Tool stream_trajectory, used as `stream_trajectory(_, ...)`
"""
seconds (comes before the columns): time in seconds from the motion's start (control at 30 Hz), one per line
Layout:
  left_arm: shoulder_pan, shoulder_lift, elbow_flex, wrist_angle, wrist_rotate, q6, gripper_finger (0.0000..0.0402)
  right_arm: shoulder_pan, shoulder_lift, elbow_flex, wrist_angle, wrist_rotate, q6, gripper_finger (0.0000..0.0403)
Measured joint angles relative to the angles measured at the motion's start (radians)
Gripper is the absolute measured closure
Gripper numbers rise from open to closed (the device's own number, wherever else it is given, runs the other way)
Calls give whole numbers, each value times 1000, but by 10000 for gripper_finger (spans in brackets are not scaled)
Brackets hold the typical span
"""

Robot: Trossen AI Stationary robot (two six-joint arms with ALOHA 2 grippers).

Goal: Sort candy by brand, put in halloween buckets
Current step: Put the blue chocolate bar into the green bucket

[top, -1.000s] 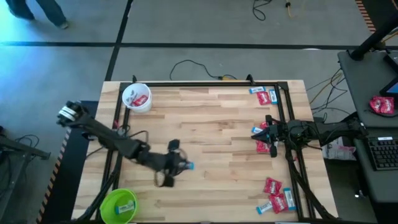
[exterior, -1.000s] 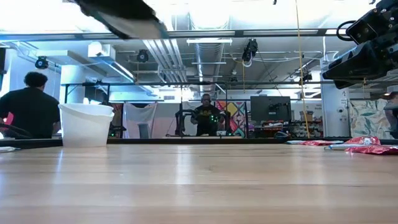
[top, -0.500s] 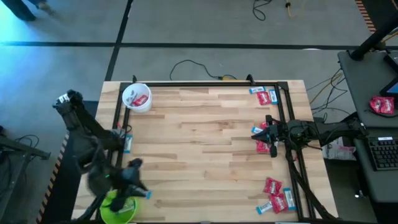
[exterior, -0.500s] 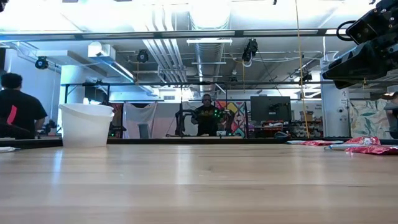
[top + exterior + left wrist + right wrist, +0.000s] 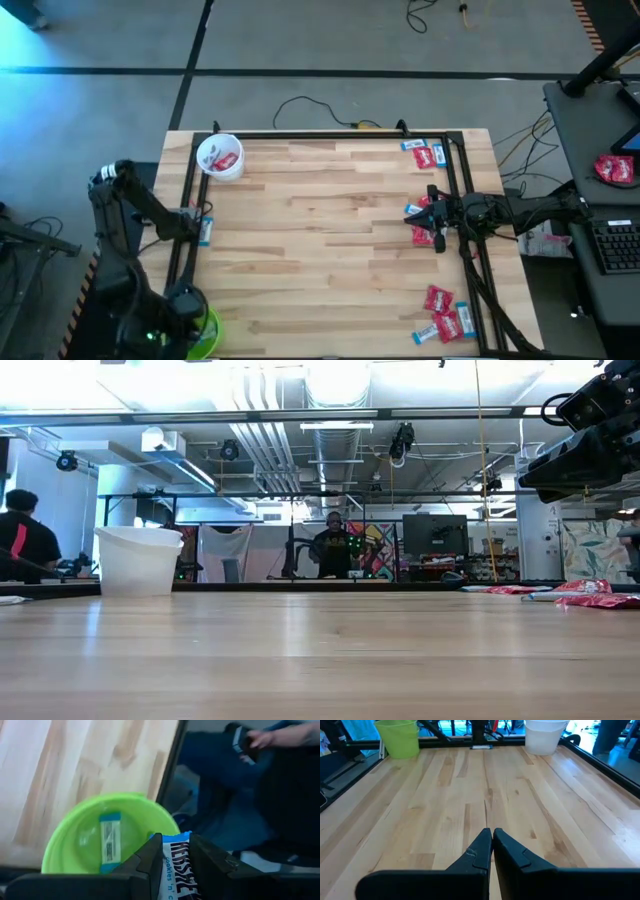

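Left wrist view tells the most: the left gripper (image 5: 175,857) has its two dark fingers clamped on a blue-and-white candy bar (image 5: 177,867), held right above the near rim of the lime green bucket (image 5: 65,840), and one more blue-and-white candy (image 5: 110,842) lies flat on the bucket's bottom. From overhead, that green bucket (image 5: 207,335) sits at the table's near left corner with the left arm bent over it, while the white bucket (image 5: 220,157) stands at the far left corner with red candy (image 5: 226,159) inside. The right gripper (image 5: 430,217) waits over the right edge of the wooden table (image 5: 330,240), fingers pressed together with nothing between them, just above a small cluster of red candy (image 5: 422,236). More red and blue pieces lie at the far right corner (image 5: 425,153) and the near right corner (image 5: 443,318). Looking level across the tabletop, the white bucket (image 5: 138,560) stands at the left, and people (image 5: 335,550) are in the room behind.
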Motion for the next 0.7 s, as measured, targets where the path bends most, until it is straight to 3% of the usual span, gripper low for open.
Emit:
stream_trajectory(0.4, 18, 207, 4, -6, 172, -77, 325, 0, 0, 0, 0, 0, 0, 394)
stream_trajectory(0.7, 38, 289, 4, -51, 205, -16, 281, 0, 0, 0, 0, 0, 0, 394)
